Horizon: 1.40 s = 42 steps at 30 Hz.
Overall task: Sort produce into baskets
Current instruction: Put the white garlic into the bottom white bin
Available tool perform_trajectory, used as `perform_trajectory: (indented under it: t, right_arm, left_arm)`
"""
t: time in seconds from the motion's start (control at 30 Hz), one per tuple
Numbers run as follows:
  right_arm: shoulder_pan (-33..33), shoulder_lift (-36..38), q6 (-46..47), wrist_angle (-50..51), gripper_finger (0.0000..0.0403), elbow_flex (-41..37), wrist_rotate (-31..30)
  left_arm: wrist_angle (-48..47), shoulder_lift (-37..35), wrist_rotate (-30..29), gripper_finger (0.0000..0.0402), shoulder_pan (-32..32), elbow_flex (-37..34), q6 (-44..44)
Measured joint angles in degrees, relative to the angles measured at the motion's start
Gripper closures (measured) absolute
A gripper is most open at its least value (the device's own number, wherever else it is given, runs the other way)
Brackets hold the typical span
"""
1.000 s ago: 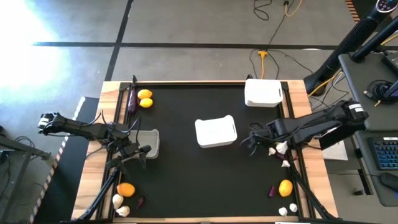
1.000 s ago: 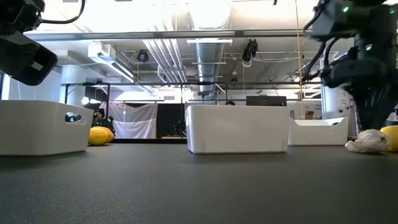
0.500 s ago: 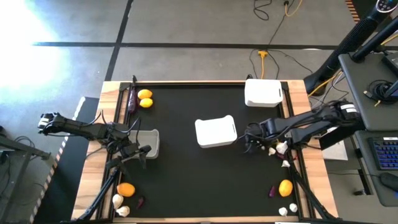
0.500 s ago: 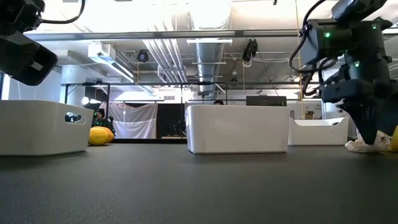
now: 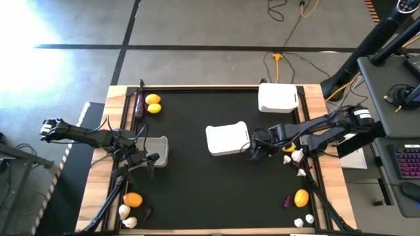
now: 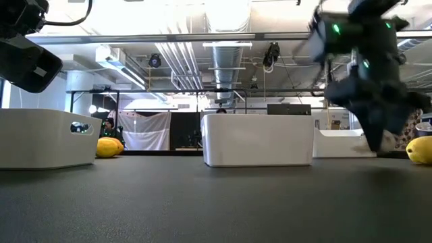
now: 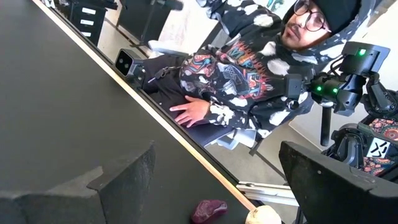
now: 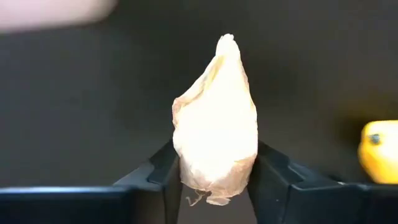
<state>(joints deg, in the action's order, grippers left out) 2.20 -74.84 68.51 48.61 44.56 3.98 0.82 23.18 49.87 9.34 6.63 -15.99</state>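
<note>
robotics lab or workshop. exposed ceiling ducts (image 6: 226, 57) and pipes upper centre of low view. concrete floor with dark tape lines (image 5: 125, 46) upper left of high view; yellow cable (image 5: 279, 59) top centre; keyboard (image 5: 408, 164) on desk far right.

Beyond the table's edge (image 7: 186, 144) sits a person in a patterned hoodie (image 7: 242, 68), hand (image 7: 189, 112) resting.

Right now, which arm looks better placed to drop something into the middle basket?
The right. Its gripper already holds a garlic bulb just beside the middle basket. The left gripper waits by the left basket.
</note>
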Motion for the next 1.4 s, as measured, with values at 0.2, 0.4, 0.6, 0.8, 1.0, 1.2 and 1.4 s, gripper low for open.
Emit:
perform_trajectory:
  t: [0.2,0.4,0.6,0.8,1.0,1.2,1.4]
  right_arm:
    - [0.02,0.74,-1.5,11.06,0.0284,14.52,-2.81]
    - [0.0,-0.78,-5.71,9.73,0.0263,25.81,-14.75]
    - [-0.72,-7.73,-11.78,7.11,0.0266,31.64,-16.03]
    - [-4.26,-18.12,-17.36,7.53,0.0262,34.34,-12.57]
    - [-8.98,-28.34,-21.69,7.89,0.0256,35.45,-6.65]
    - [-10.88,-34.72,-26.12,8.52,0.0252,38.35,-2.45]
    - [-10.98,-37.71,-29.15,9.46,0.0223,41.07,-1.98]
  left_arm:
    - [0.01,0.0,0.02,0.0075,-0.02,-0.02,0.01]
    - [0.0,0.0,0.0,0.0075,-0.01,-0.01,0.01]
    - [0.01,0.09,0.02,0.0075,-0.01,-0.01,0.01]
    - [0.02,0.2,0.02,0.0075,0.0,-0.02,0.0]
    - [0.0,0.26,0.02,0.0075,-0.02,-0.02,0.0]
    - [0.0,0.35,0.02,0.0075,-0.01,-0.02,0.02]
    - [0.0,0.37,0.02,0.0075,-0.02,-0.02,0.02]
